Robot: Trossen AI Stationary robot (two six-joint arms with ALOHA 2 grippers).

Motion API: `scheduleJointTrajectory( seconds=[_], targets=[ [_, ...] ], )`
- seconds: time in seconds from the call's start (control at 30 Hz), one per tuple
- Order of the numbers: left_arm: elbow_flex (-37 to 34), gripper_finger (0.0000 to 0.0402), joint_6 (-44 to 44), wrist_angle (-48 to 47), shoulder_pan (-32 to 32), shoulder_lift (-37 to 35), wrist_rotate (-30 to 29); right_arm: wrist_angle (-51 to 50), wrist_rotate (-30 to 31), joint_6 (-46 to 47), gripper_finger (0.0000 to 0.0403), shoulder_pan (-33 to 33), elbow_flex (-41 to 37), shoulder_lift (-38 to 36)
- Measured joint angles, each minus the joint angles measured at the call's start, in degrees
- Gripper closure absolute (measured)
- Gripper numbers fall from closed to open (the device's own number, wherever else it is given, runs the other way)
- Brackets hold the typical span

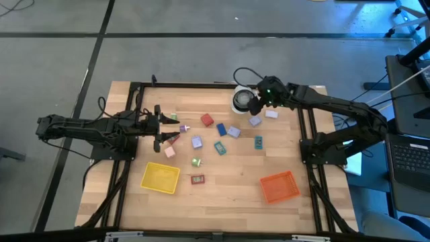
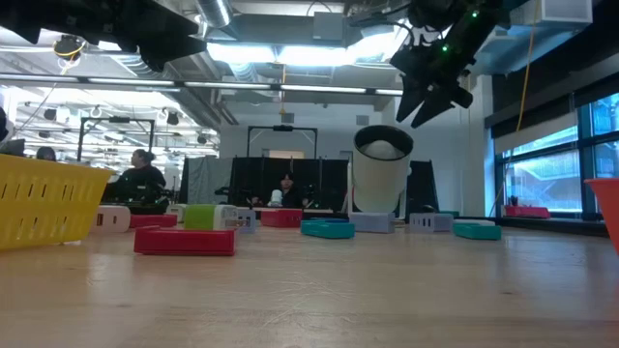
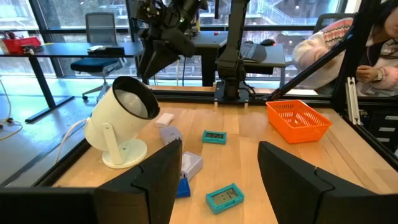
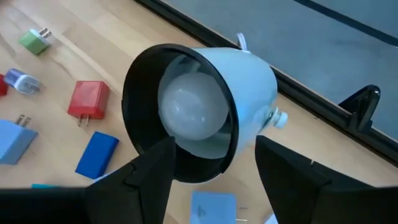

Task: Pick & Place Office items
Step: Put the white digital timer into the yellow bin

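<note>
Right tool (image 2: 426,104) hangs open above the white lamp (image 2: 380,169).

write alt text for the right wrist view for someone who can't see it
Seen past the right gripper, whose two dark fingers stand open, a white lamp with a black-rimmed shade and a round bulb fills the view. On the wooden table beyond lie a red plug block, a blue block and a small green plug.
</note>
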Motion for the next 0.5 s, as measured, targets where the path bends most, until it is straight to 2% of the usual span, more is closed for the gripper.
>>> scheduleJointTrajectory(
  seconds=[0.5],
  targets=[
    [0.0,0.0194,-0.07,0.02,0.0,0.0,0.03,-0.05,2.97,0.1,0.0217,0.2,0.02,2.46]
  ],
)
